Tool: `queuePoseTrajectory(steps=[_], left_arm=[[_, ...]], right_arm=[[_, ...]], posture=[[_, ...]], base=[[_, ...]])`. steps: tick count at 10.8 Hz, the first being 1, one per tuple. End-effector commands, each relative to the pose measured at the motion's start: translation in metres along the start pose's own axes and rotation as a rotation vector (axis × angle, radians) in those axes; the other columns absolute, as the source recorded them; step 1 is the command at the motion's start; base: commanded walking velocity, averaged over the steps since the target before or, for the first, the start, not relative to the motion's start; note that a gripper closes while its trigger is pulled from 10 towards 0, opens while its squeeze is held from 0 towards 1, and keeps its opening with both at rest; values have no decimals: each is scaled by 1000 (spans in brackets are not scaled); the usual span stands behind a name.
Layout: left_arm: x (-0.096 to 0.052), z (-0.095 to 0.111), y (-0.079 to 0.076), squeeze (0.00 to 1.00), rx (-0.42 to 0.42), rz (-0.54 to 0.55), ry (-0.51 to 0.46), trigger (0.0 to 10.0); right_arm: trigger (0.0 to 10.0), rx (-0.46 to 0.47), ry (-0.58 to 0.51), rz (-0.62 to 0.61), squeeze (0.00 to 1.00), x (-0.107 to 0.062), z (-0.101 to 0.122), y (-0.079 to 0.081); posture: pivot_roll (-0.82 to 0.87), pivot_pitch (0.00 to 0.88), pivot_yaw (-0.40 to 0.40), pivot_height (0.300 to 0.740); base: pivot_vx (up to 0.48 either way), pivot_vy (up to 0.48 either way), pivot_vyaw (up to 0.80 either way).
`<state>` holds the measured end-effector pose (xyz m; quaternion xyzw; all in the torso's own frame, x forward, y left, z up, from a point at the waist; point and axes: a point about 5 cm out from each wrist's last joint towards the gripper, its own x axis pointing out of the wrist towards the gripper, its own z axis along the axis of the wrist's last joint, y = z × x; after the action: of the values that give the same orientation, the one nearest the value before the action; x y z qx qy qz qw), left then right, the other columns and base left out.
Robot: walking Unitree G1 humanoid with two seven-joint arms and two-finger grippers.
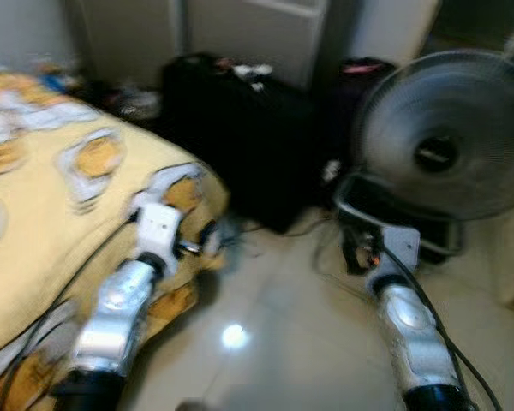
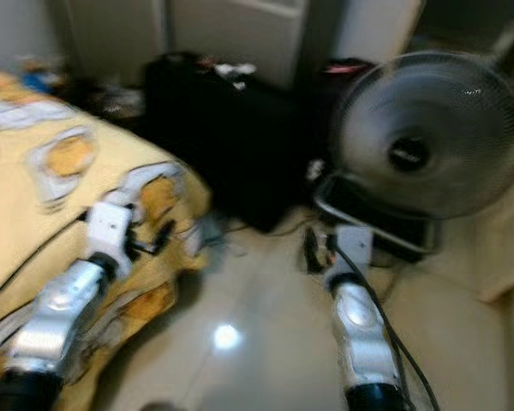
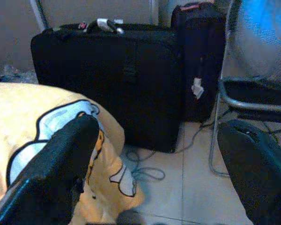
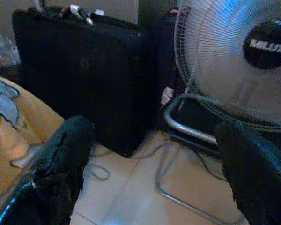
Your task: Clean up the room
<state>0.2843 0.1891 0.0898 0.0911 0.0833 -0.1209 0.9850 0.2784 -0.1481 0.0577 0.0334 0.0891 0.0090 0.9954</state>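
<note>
My left hand (image 1: 207, 235) sits left of centre in the left eye view, fingers spread apart and holding nothing, just off the corner of the bed. My right hand (image 2: 311, 248) is at centre-right in the right eye view, fingers also wide apart in its wrist view and empty, over the floor in front of the fan.

Largest first: the bed (image 1: 34, 223) fills the left side of the frame under a yellow patterned blanket (image 3: 47, 117). I judge the blanket soft and limp; its drooping corner is the place to pinch, and it will drag rather than lift cleanly.

The black suitcase (image 1: 231, 145) stands upper centre against the wall. It looks stiff and probably heavy; I would take it by the handle (image 3: 105, 24) on top, though one hand may not manage it.

The fan (image 1: 450, 128), upper right, is light but top-heavy, its grille fragile; the metal tube base (image 4: 187, 124) is the safer hold.

Smallest, a thin cable (image 3: 145, 171) loops on the tiles between suitcase and bed. It is floppy and could snag.
</note>
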Motion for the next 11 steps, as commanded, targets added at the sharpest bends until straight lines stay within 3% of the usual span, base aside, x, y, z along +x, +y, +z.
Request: queuePoseTrajectory(steps=[1, 3, 11], left_arm=[[4, 6, -7, 592, -3, -18, -22, 10000], [4, 6, -7, 592, -2, -17, -18, 10000], [8, 5, -6, 592, -9, -11, -30, 10000]], right_arm=[[10000, -28, 1, -29, 0, -1, 1, -11], [10000, -32, 1, -30, 0, -1, 1, -11], [10000, -41, -8, -66, 0, 5, 4, -20]], posture=[[53, 0, -43, 740], [51, 0, -40, 740], [17, 0, -35, 740]], base=[[296, 0, -675], [298, 0, -447], [297, 0, 0]])
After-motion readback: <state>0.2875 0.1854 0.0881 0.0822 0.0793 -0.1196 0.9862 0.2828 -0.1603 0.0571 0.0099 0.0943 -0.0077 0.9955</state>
